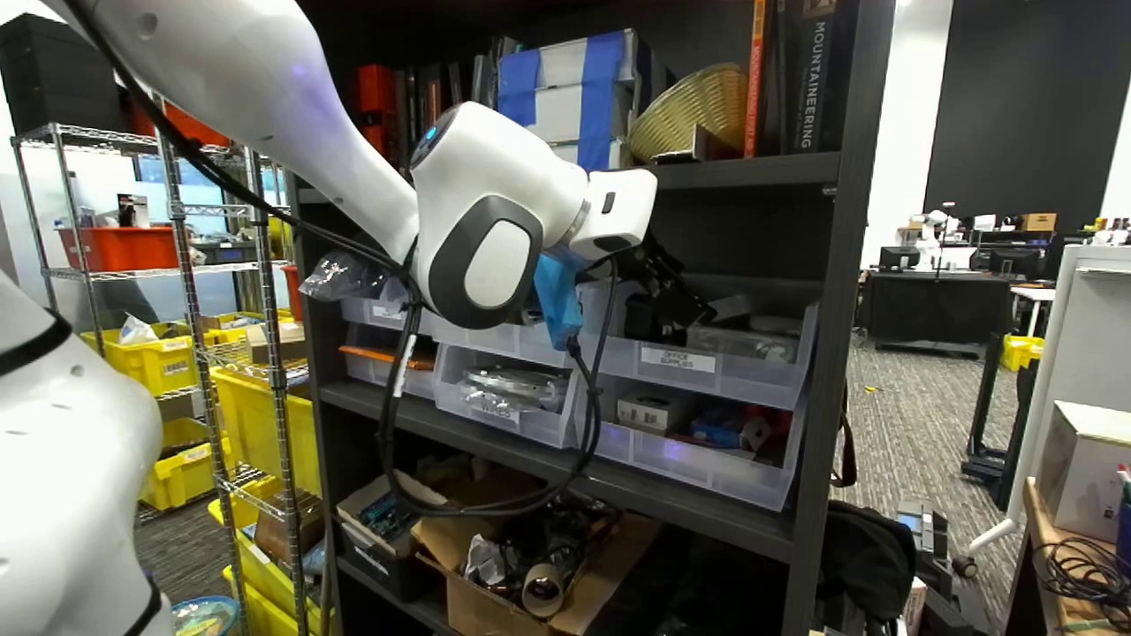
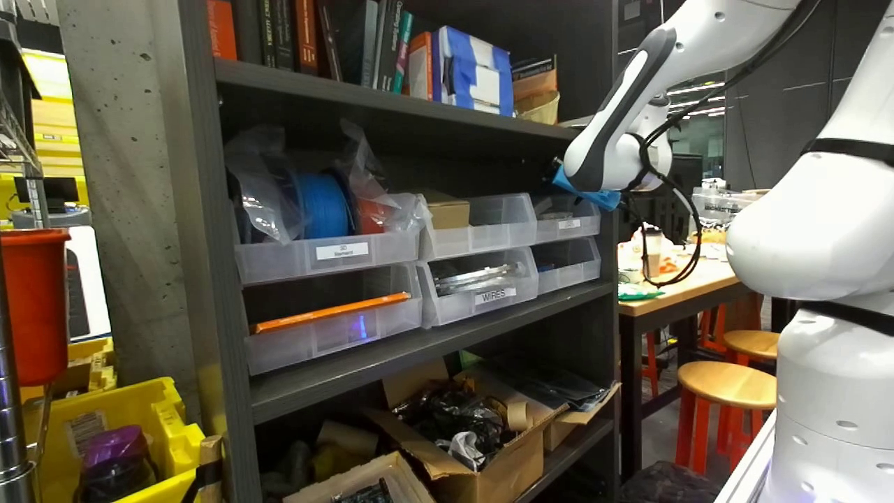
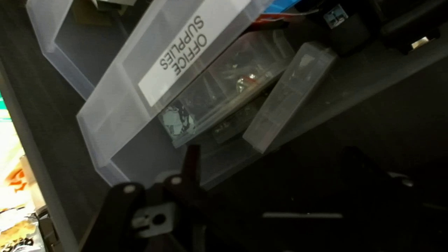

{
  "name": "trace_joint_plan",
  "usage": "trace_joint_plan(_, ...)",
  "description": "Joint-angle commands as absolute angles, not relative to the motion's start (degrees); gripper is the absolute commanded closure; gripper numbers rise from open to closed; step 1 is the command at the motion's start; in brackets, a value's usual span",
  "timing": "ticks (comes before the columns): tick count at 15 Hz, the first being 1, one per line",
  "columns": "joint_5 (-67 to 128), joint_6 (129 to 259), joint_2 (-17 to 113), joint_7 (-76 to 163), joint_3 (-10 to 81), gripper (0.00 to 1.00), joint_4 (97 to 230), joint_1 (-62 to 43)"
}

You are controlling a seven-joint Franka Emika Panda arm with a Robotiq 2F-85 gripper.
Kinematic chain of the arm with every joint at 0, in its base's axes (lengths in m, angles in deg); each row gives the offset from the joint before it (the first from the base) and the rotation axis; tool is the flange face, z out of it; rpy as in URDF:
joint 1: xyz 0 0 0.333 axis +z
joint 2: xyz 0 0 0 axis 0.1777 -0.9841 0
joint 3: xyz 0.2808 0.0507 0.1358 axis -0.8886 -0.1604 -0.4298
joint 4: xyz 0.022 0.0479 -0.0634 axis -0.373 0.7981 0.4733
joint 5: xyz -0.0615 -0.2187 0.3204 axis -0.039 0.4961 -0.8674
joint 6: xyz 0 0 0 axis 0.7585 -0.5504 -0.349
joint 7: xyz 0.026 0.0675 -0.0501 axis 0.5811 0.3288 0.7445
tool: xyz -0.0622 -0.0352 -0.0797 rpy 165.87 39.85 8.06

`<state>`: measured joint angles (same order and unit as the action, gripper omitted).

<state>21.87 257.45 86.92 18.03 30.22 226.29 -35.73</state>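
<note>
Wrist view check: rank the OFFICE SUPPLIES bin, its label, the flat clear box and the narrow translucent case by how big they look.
1. OFFICE SUPPLIES bin, though cut off by the frame
2. flat clear box
3. label and narrow translucent case: too alike to rank

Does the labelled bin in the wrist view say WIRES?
No, the white label on the front of that bin reads OFFICE SUPPLIES.
</note>
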Motion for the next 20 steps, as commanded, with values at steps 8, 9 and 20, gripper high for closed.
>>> trace_joint_plan(8, 21.6, 257.6, 81.3, 22.6, 38.7, 0.0, 219.9, -24.2)
trace_joint_plan(9, 22.1, 257.6, 81.0, 22.5, 39.1, 0.0, 219.6, -23.8)
trace_joint_plan(20, 23.7, 257.6, 77.0, 22.1, 41.7, 0.0, 218.7, -22.3)
